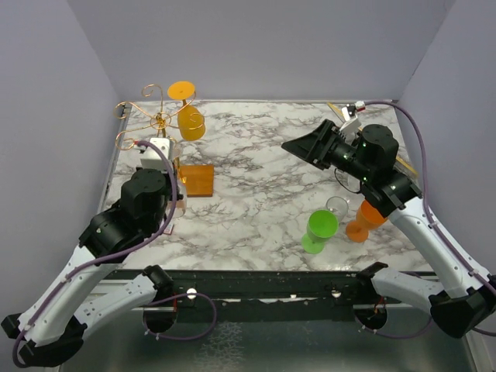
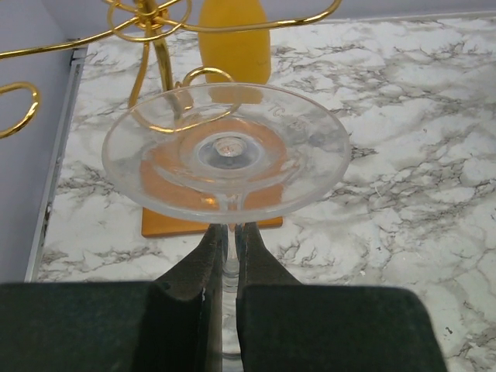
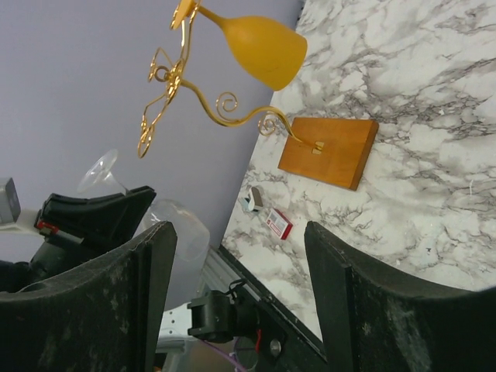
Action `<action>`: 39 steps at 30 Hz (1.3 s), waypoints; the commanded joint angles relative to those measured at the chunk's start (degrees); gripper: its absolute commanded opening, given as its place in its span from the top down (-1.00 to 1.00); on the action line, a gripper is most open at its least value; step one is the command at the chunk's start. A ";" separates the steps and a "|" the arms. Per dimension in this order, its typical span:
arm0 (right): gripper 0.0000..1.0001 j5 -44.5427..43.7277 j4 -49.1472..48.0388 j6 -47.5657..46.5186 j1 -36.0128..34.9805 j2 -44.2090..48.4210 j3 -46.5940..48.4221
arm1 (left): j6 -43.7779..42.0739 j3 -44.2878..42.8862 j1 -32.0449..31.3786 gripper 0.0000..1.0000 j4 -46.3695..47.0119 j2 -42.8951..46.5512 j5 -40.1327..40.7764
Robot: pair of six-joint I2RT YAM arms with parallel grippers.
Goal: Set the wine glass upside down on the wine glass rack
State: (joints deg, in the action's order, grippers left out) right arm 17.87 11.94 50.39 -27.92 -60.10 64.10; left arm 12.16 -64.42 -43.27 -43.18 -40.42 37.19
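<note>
Your left gripper (image 2: 230, 260) has its jaws pinched tight on the stem of the clear wine glass (image 2: 226, 147). The glass is turned foot-up, and its round foot fills the middle of the left wrist view. Your right gripper (image 3: 240, 302) stands with jaws wide apart and nothing between them, off at the upper right of the overhead frame. The glass sits at the left of the overhead frame, near the wine glass rack (image 1: 161, 120). In the wrist view one gold spiral arm (image 2: 208, 70) shows through or just behind the foot, and you cannot tell whether they touch. Treat the glass as light, rigid, slick and very breakable. The thin stem is the sensible hold, though it will likely pivot between the pads if the foot knocks the wire. The rack looks light and springy, so a push could rock it on its wooden base (image 1: 200, 180). The bowl is hidden below the fingers in the wrist view and mostly lost behind the arm overhead. An orange glass (image 1: 190, 120) already hangs at the upper left. The thin wire arms are hard to trace against the marble overhead.
</note>
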 commanded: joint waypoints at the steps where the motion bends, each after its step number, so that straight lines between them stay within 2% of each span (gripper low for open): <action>1: -0.45 4.75 -3.17 -1.07 -0.05 -0.78 0.66 | -2.04 -2.09 -0.33 1.00 7.51 -3.50 -4.56; 6: -0.46 5.75 -4.62 -0.77 -0.06 -2.15 1.31 | -3.16 -2.96 -0.24 1.00 11.22 -8.17 -13.98; 10: -0.46 10.33 -8.26 0.81 -0.44 -5.41 2.71 | -4.23 -0.81 -0.09 1.00 15.90 -9.31 -18.37; 17: -0.47 8.10 -11.06 3.11 -9.29 -13.74 9.79 | -8.09 3.38 0.87 1.00 23.24 -8.88 -22.86; 21: -0.47 6.56 -15.85 8.73 -11.84 -17.21 12.07 | -9.40 6.59 0.97 1.00 28.13 -6.73 -21.72; 24: -0.33 4.82 -19.86 15.10 -12.80 -18.92 12.20 | -10.55 9.12 0.98 1.00 31.97 -4.95 -19.44; 28: -0.19 0.95 -16.08 18.56 -14.86 -22.00 15.61 | -11.89 11.73 0.99 1.00 36.00 -2.63 -17.59; 36: -0.26 -1.02 -12.93 20.01 -19.79 -28.58 22.20 | -15.38 13.68 0.98 1.00 38.51 -1.31 -16.44; 39: -0.11 -1.27 -12.83 20.64 -20.94 -29.73 23.40 | -16.04 13.91 0.95 1.00 38.37 -1.29 -16.07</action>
State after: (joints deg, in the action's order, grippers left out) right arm 18.61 -2.70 69.45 -47.37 -88.55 84.97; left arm -1.65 -51.00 -42.70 -8.58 -42.44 19.35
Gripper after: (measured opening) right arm 0.594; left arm 0.049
